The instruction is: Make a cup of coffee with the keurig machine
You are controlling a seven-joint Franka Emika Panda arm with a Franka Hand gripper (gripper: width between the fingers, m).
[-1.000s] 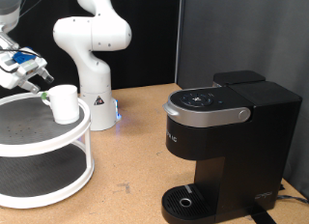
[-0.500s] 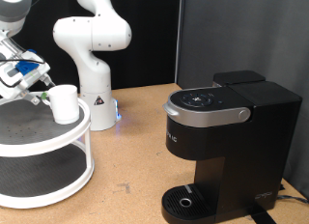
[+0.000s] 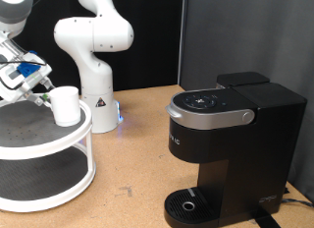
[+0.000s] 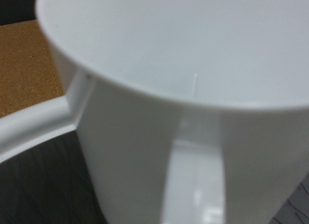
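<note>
The cup (image 3: 66,104) stands upright on the top tier of a round two-tier shelf (image 3: 59,142) at the table's left edge in the exterior view, its long axis vertical. The gripper (image 3: 39,92) hangs just beside it on the side toward that left edge, fingertips level with the cup's upper wall; whether they touch it, and whether the fingers are apart or together, I cannot tell. In the wrist view the cup (image 4: 183,98) fills the frame: smooth glossy white, cylindrical, with a handle facing the camera. The keurig (image 3: 221,149) sits well apart near the table's right front corner, boxy matte black plastic with a silver-grey rim, lid down, round drip tray bare.
</note>
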